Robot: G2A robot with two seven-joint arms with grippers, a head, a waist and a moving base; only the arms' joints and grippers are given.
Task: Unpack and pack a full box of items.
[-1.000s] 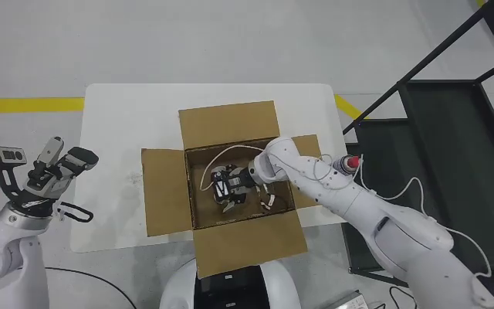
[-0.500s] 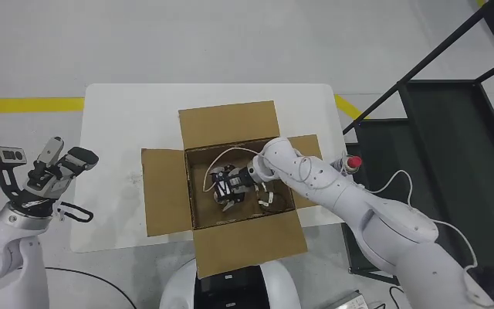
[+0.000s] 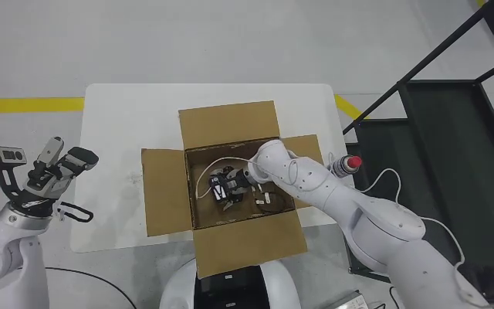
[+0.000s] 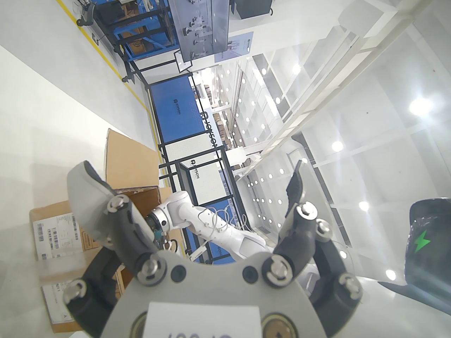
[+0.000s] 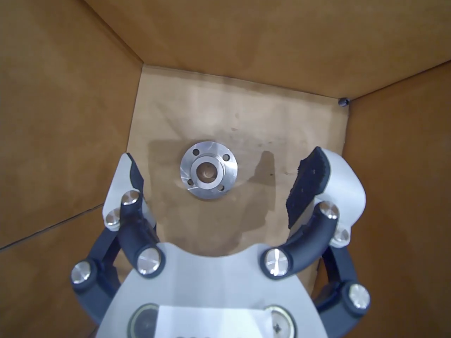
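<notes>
An open cardboard box [image 3: 228, 120] stands in the middle of the white table [image 3: 123, 116], all its flaps folded outward. My right gripper [image 3: 224, 191] is down inside the box. In the right wrist view it [image 5: 222, 156] is open just above a round metal flange [image 5: 209, 169] that lies flat on the box floor, with a finger on each side and not touching it. A small dark bit [image 5: 343, 102] sits in a floor corner. My left gripper [image 3: 71, 154] hangs open and empty [image 4: 190, 167] off the table's left side, far from the box [image 4: 130, 163].
Cables with white tags hang from the right arm's wrist. A red-capped button [image 3: 351, 163] sits past the right flap. A dark metal stair frame [image 3: 432, 100] stands to the right of the table.
My right gripper has shifted a little toward the box's left side and the arm has leaned further in. The left arm has stayed still.
</notes>
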